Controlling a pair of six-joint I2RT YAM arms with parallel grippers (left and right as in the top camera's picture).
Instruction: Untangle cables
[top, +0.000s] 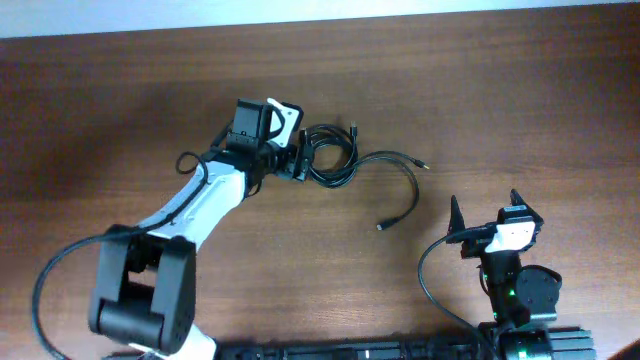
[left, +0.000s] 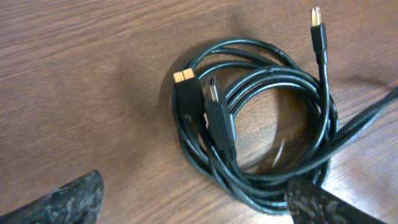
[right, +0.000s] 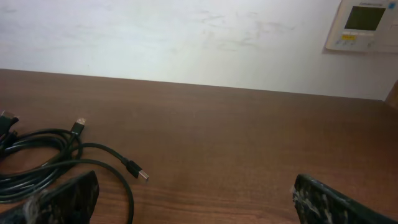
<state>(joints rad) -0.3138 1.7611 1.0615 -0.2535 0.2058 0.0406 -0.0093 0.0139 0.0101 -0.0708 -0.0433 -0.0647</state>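
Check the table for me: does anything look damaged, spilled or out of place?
Nothing damaged or spilled. The only mess is the cables: a tangled coil at the open left gripper, with two loose strands trailing right across the table.

Cable coil (left: 280, 73): lower right bend hidden behind a fingertip (left: 317, 202) of the left gripper (left: 193, 208); two strands leave the right edge.
Cables (right: 65, 146), right wrist view: cut off at left edge.
Wall panel (right: 365, 25): cropped at the top-right corner, display unreadable.
Plug ends (top: 424, 166), overhead: type too small to tell.

table (top: 100, 100): dark brown wood | wall (right: 186, 43): white | wall panel (right: 364, 25): beige
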